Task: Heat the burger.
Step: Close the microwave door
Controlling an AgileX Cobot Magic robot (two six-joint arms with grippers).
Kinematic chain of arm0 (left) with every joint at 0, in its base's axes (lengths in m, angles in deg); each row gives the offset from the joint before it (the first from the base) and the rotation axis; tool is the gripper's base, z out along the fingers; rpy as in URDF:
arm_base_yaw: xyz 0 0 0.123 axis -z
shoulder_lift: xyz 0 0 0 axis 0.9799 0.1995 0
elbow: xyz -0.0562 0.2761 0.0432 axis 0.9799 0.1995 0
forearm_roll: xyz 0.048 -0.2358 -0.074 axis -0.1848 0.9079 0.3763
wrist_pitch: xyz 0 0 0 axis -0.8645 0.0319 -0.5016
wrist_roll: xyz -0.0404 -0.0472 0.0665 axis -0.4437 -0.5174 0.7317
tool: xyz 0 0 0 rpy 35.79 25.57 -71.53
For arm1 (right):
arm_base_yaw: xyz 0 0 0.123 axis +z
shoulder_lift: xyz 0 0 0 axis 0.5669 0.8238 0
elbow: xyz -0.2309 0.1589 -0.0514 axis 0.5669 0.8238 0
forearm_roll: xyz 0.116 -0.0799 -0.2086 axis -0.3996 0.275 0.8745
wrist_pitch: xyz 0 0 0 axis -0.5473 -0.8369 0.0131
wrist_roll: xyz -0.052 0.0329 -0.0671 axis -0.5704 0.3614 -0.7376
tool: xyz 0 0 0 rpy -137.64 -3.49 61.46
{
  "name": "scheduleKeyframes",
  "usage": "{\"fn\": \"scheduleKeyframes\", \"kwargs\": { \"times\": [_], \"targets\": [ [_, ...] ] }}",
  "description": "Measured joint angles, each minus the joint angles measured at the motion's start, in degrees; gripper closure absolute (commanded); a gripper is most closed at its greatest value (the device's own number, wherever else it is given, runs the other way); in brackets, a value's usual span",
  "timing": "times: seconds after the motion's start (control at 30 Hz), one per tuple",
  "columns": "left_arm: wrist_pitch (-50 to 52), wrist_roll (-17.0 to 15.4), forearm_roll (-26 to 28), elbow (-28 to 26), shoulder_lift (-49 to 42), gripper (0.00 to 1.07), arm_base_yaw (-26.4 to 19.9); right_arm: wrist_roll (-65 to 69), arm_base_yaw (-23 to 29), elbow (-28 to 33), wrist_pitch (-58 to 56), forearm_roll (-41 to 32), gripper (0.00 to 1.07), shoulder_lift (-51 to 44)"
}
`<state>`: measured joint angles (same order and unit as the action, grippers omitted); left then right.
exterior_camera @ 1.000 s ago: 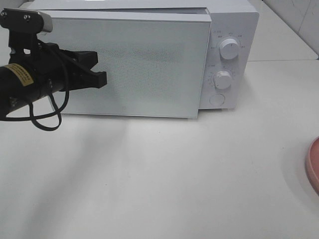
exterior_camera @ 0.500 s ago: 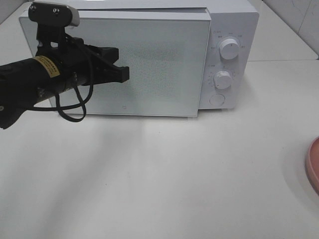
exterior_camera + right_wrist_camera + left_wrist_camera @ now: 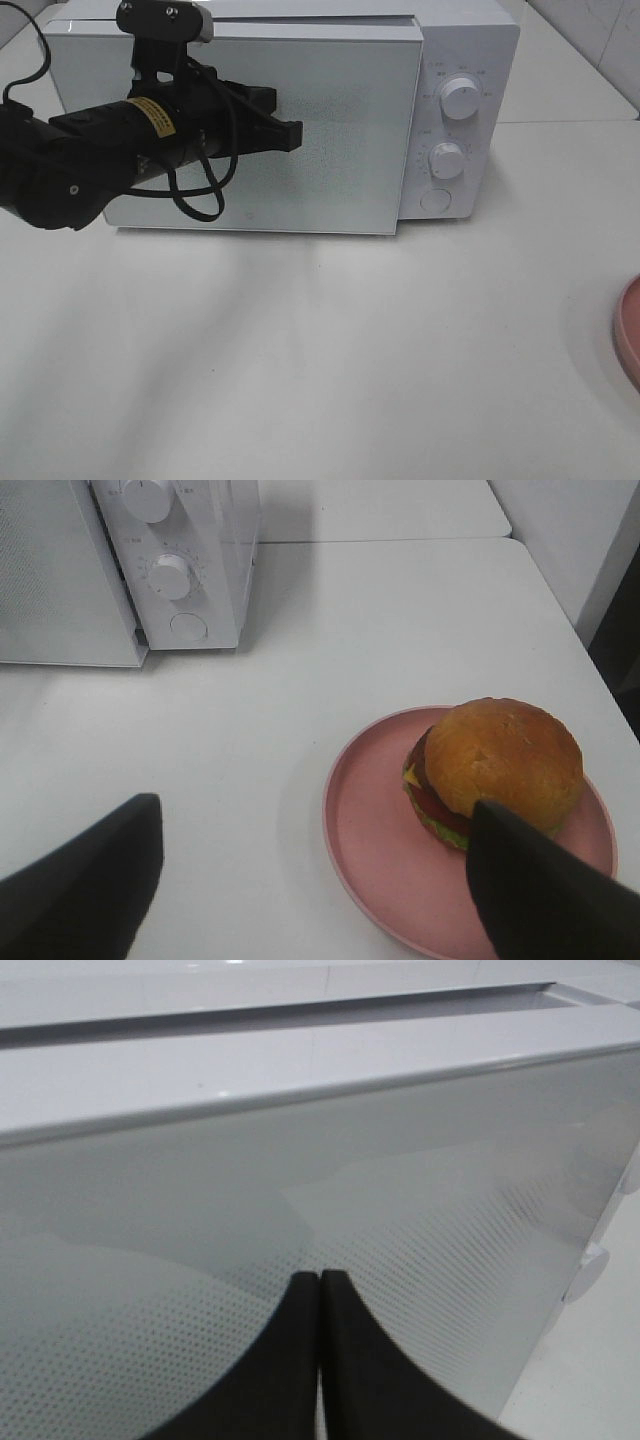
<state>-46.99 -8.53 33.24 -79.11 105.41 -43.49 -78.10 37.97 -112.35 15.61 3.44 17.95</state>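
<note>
Burger — glossy golden bun, cheese, tomato, lettuce — on pink plate.

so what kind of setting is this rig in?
Looks like a mock kitchen on a lab bench: a white microwave stands on a plain white table, and a burger sits on a pink plate. Nothing else domestic shows.

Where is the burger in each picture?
Exterior high: the burger is not in it; only the pink plate's edge shows at the right border.
Left wrist: not in it; the microwave door fills the view.
Right wrist: burger sits on the plate, lower right, by the right gripper.
Shared landmark: the white microwave, seen in all three.
</note>
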Motion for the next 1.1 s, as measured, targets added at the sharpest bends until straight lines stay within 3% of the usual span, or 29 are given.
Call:
{"fn": "scheduleKeyframes", "kwargs": {
  "times": [0.8, 1.1],
  "targets": [
    [-13.6, 0.9, -3.4, -15.3, 8.0, 1.07, 2.2, 0.0, 0.0, 0.0, 0.0, -0.1, 0.32, 0.0],
    [-15.7, 1.3, -3.2, -16.9, 8.7, 1.07, 2.6, 0.0, 0.0, 0.0, 0.0, -0.1, 0.32, 0.0]
  ]
}}
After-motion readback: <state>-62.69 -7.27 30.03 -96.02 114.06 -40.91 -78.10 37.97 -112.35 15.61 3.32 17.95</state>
